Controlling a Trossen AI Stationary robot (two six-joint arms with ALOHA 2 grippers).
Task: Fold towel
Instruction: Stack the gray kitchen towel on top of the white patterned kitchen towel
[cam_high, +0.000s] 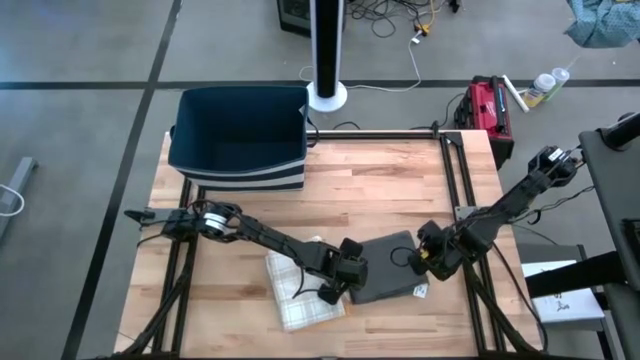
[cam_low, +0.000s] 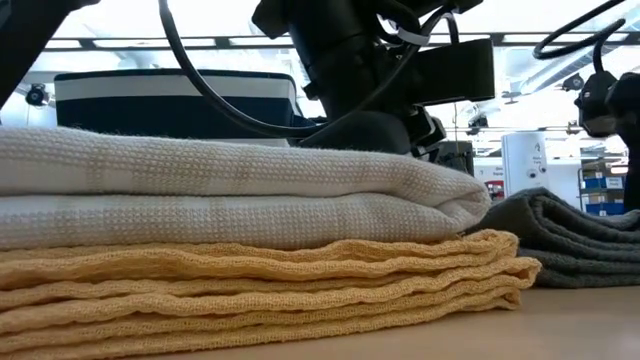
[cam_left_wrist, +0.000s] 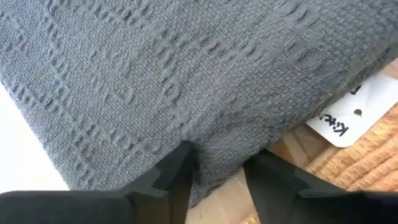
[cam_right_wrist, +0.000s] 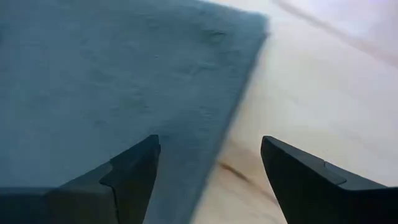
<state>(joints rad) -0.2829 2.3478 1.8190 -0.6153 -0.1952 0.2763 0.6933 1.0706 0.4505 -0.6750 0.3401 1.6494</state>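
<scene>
nearest the table's front edge lie a folded white towel (cam_high: 300, 290) and a yellow towel (cam_low: 260, 285), stacked, with the grey towel (cam_high: 388, 268) just beside them on the wooden table (cam_high: 380, 180). the left gripper (cam_left_wrist: 219, 180) is closing on the grey towel's edge between its fingers, while the right gripper (cam_right_wrist: 208, 168) hangs wide open over the towel's opposite edge, holding nothing. farther back sits a dark blue bin (cam_high: 238, 135).

Light wooden desk (cam_high: 380, 190), plank surface, black rails along edges. Dark blue bin (cam_high: 238, 138) with striped base at far left corner. Folded grey towel (cam_high: 388, 268) lying flat near front centre, white tag (cam_high: 421, 291) at its front corner. Just beside it, stack: cream towel (cam_low: 230, 195) on top of yellow towel (cam_low: 260, 285), yellow one directly on desk.
</scene>
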